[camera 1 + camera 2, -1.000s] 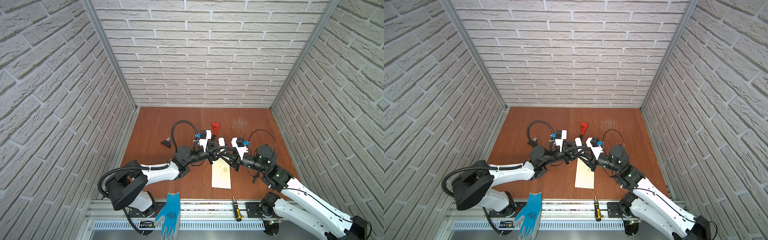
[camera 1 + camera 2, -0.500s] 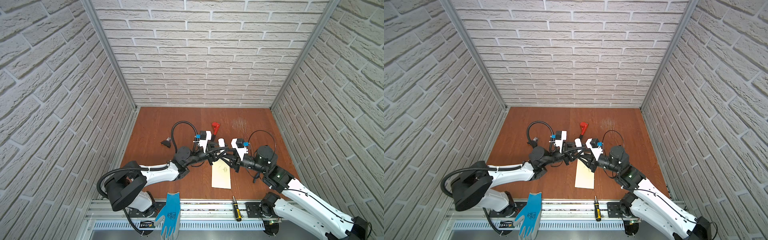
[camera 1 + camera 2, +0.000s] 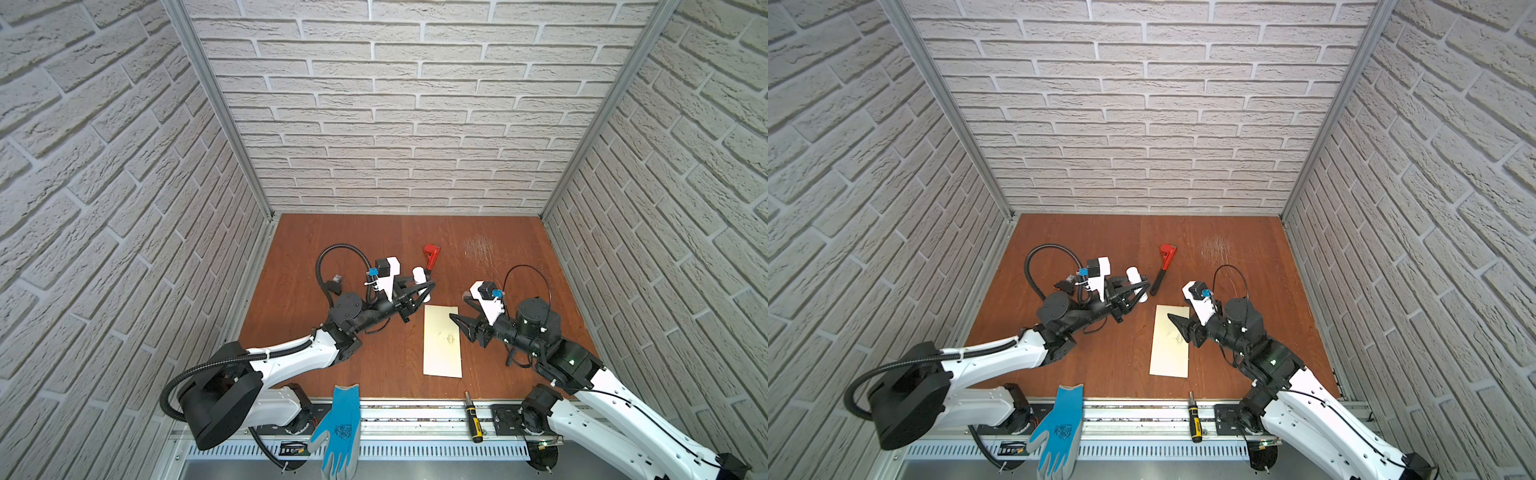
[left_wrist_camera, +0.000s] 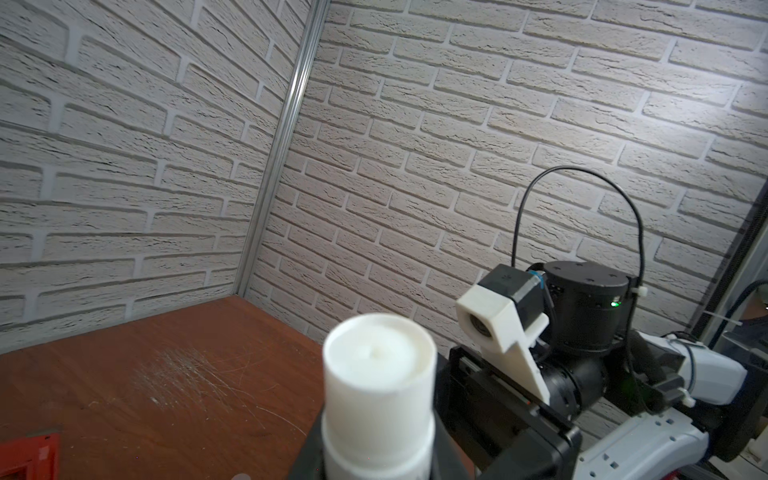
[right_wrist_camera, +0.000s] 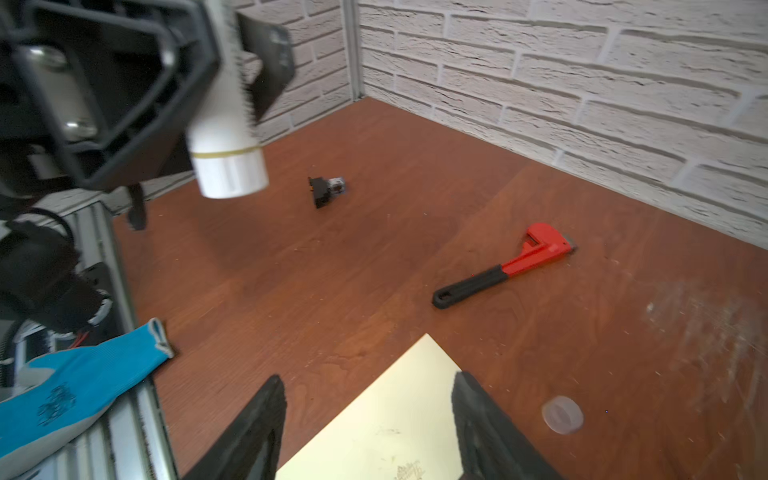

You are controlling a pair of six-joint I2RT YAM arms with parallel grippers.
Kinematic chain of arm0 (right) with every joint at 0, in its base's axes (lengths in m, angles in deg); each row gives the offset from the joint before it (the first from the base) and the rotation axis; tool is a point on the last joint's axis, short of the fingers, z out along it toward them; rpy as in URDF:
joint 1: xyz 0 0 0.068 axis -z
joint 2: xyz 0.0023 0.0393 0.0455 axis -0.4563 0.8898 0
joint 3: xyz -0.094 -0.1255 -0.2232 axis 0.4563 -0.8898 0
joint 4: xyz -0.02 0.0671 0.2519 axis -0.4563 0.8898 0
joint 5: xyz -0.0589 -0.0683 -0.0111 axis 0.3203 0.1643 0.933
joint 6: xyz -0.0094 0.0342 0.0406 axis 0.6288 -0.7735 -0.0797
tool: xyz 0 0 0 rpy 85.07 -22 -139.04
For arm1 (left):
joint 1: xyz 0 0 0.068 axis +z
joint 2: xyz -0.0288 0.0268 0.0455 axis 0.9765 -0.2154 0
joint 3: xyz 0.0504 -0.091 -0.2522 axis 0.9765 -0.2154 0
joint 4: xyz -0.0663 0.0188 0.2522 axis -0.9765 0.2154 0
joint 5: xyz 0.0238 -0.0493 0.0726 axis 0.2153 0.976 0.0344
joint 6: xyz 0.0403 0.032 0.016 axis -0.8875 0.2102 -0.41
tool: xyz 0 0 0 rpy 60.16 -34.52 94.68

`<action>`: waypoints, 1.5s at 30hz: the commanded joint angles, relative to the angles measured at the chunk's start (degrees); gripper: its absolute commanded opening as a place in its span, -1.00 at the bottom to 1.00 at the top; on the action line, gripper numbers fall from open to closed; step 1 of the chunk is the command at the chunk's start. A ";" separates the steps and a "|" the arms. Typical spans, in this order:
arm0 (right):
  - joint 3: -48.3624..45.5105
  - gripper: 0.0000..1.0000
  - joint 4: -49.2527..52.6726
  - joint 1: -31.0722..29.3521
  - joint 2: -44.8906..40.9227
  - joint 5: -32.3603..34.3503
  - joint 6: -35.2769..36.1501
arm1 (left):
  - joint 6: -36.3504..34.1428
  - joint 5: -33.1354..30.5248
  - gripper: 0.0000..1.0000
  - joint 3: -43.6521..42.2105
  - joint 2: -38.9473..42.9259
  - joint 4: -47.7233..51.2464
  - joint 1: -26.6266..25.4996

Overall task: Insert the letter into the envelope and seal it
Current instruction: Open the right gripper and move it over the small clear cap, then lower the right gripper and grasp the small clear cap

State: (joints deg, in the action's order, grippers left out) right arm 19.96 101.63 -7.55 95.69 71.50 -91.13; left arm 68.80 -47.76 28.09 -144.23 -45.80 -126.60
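Note:
The cream envelope (image 3: pixel 442 340) (image 3: pixel 1170 341) lies flat on the wooden table, flap closed, with a faint mark in its middle. The letter is out of view. My left gripper (image 3: pixel 424 289) (image 3: pixel 1140 291) is shut on a white glue stick (image 3: pixel 419 275) (image 4: pixel 378 386) and holds it above the table, left of the envelope's far end. My right gripper (image 3: pixel 461 308) (image 5: pixel 368 399) stands open over the envelope's far right corner (image 5: pixel 386 424) with nothing between its fingers (image 5: pixel 266 411). The right wrist view also shows the glue stick (image 5: pixel 226 158) in the left jaws.
A red wrench (image 3: pixel 431 257) (image 5: pixel 507 266) lies beyond the envelope. A small clear cap (image 5: pixel 562 414) rests on the table beside the right gripper. There is a small black part (image 5: pixel 326 190) at the far left, and a blue glove (image 3: pixel 338 428) and a screwdriver (image 3: pixel 473 424) on the front rail.
My right gripper has opened and drawn back to the right, away from the glue stick, where it met the left gripper. The left gripper has moved to the left with the glue stick.

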 commanded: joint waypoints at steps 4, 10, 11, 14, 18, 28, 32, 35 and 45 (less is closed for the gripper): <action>19.67 0.20 20.52 4.45 18.01 19.81 -14.69 | -15.76 -0.56 -1.00 -6.34 1.19 0.81 -0.89; 37.09 0.15 40.36 9.53 37.64 16.54 -24.83 | -27.65 -4.44 -1.00 -9.55 -3.03 -1.05 -5.11; 38.08 0.15 40.99 9.78 39.10 16.68 -26.25 | -28.79 -4.87 -1.00 -9.94 -4.25 -2.16 -5.67; 40.94 0.13 43.72 11.08 42.86 18.00 -30.49 | -29.22 -5.60 -1.00 -11.61 -8.03 -7.89 -5.98; 43.82 0.10 46.34 12.75 48.50 17.57 -31.84 | -29.76 -6.06 -1.00 -12.06 -11.99 -10.73 -6.19; 48.14 0.08 47.40 15.09 59.31 15.22 -31.70 | -29.41 -6.84 -1.00 -12.13 -16.85 -12.98 -6.59; 49.61 0.08 47.08 15.69 62.58 14.75 -31.24 | -29.53 -7.03 -1.00 -11.95 -18.03 -12.78 -6.65; 50.56 0.08 46.11 15.80 64.83 14.05 -31.07 | -29.49 -7.56 -1.00 -12.21 -18.83 -13.25 -6.70; 52.72 0.04 43.21 17.19 71.36 12.55 -30.76 | -29.29 -8.35 -1.00 -13.97 -19.29 -14.36 -6.69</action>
State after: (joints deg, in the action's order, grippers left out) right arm 70.95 145.98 9.06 166.07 84.63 -121.76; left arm 40.08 -55.47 14.89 -163.31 -54.43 -132.98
